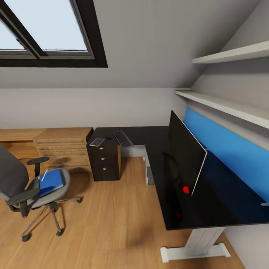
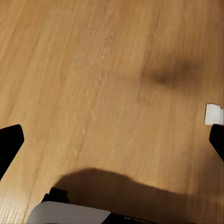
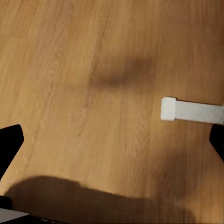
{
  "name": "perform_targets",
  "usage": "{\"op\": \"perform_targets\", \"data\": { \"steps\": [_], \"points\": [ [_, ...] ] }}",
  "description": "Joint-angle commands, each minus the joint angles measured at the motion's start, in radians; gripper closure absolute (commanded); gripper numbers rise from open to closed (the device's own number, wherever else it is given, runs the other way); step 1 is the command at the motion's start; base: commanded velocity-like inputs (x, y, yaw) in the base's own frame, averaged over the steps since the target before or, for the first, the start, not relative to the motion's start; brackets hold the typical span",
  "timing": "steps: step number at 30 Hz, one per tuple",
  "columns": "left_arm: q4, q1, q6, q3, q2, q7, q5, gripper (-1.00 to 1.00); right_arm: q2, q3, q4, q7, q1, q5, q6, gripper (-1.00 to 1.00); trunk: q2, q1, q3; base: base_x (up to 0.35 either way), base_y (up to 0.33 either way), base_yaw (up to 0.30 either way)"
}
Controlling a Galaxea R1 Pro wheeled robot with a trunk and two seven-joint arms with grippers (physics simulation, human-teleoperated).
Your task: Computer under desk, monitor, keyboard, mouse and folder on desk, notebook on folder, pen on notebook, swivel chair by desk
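Both jaws gape wide, empty over bare floor; we risk nudging the swivel chair, spilling its folder.

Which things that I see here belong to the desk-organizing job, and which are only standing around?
Belong to the job:
desk
monitor
keyboard
swivel chair
folder

Only standing around:
wooden chest
wall shelves
skylight window
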Motion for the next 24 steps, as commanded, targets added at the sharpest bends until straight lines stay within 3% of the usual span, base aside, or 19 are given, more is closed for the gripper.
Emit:
{"op": "perform_targets", "data": {
  "steps": [1, 12, 24],
  "points": [
    [0.001, -0.001, -0.001, -0.005, 0.0, -0.007, 0.011, -1.0, 0.0, 0.009, 0.001, -0.003, -0.001, -0.01, -0.004, -1.0, -0.002, 0.001, -0.002, 0.334, 0.0, 0.01],
    [0.001, -0.001, -0.001, -0.007, 0.0, -0.007, 0.011, -1.0, 0.0, 0.009, 0.001, -0.003, -0.001, -0.01, -0.004, -1.0, -0.002, 0.001, -0.002, 0.328, 0.047, 0.002],
    [0.001, -0.001, -0.001, -0.007, 0.0, -0.007, 0.011, -1.0, -0.001, 0.009, 0.001, -0.003, -0.001, -0.01, -0.004, -1.0, -0.002, 0.001, -0.002, 0.092, 0.303, 0.0]
  ]
}}
